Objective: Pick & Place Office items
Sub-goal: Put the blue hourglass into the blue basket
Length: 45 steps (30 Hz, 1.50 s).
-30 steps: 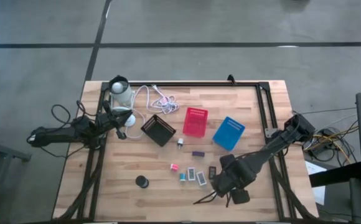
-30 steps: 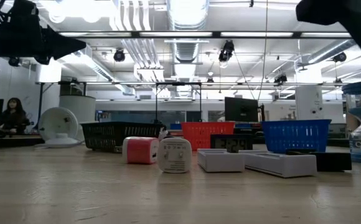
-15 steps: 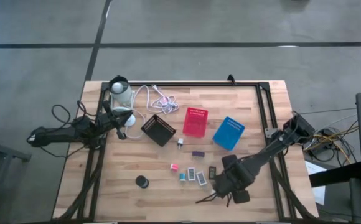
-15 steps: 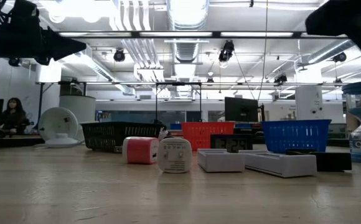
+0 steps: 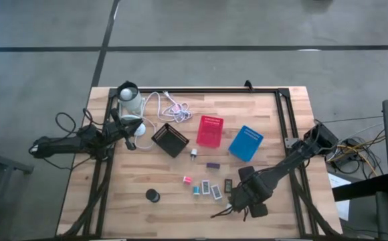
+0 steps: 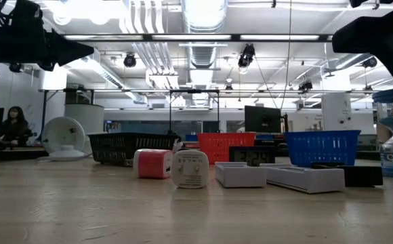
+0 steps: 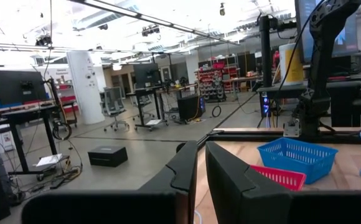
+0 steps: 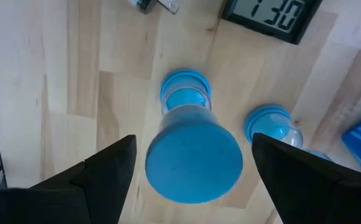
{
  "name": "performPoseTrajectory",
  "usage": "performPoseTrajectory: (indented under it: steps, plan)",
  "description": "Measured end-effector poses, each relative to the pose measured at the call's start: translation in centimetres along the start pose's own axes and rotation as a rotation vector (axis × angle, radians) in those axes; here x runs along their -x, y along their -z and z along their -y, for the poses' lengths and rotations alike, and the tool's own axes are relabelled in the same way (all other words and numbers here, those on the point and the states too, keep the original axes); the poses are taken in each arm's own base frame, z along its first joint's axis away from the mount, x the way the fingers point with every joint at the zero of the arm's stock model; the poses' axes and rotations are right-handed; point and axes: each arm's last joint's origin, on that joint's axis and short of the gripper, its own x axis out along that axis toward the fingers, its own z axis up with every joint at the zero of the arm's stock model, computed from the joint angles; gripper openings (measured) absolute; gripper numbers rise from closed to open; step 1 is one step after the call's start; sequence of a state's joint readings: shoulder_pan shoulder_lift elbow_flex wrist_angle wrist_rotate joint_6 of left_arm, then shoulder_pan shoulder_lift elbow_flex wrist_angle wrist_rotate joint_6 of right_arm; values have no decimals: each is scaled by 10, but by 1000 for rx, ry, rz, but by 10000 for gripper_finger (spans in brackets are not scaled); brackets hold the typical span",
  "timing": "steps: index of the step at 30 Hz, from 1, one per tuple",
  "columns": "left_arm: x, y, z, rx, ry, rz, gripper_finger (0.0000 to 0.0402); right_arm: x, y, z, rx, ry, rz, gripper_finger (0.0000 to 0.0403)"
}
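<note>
Office items (image 5: 207,187): lying loose on the surface (image 5: 114,201), well in front of the red bin (image 5: 209,131), with nothing showing inside that bin or the blue bin (image 5: 246,143) and black bin (image 5: 170,140) flanking it. Judging by that, barely beginning: no item sorted yet, the whole scatter left to move, from the black disc (image 5: 153,195) far out front-left of the red bin to the pink block (image 5: 187,179), teal block (image 5: 196,190) and purple block (image 5: 213,165) nearer it. Working on the first pick now: hanging the right gripper (image 8: 194,140) over a pale-blue round piece (image 8: 194,165) standing front-right of the red bin, just past the small clock (image 8: 274,15), fingers (image 8: 99,174) spread wide to either side and not touching it; a second blue piece (image 8: 271,124) waiting just beside. Parking the left gripper (image 7: 199,177) well left of the red bin, by the lamp (image 5: 130,100), fingers drawn together on nothing.
</note>
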<state>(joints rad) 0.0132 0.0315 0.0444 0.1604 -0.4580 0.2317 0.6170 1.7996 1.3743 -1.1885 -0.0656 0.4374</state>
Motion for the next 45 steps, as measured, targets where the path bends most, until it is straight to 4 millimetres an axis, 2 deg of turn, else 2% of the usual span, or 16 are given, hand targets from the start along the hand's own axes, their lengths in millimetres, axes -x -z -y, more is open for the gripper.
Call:
performPoseTrajectory:
  steps: [9, 25, 38, 45]
  plan:
    - [0, 0, 0, 0, 0, 0, 39, -1, 0, 1, 36, 19, 7, 287]
    - [0, 0, 0, 0, 0, 0, 39, -1, 0, 1, 55, 42, 11, 203]
    - [0, 0, 0, 0, 1, 0, 39, 3, 1, 2, 51, 33, 31, 205]
    - [0, 0, 0, 0, 1, -1, 39, 20, -3, -1, 61, 10, 94, 204]
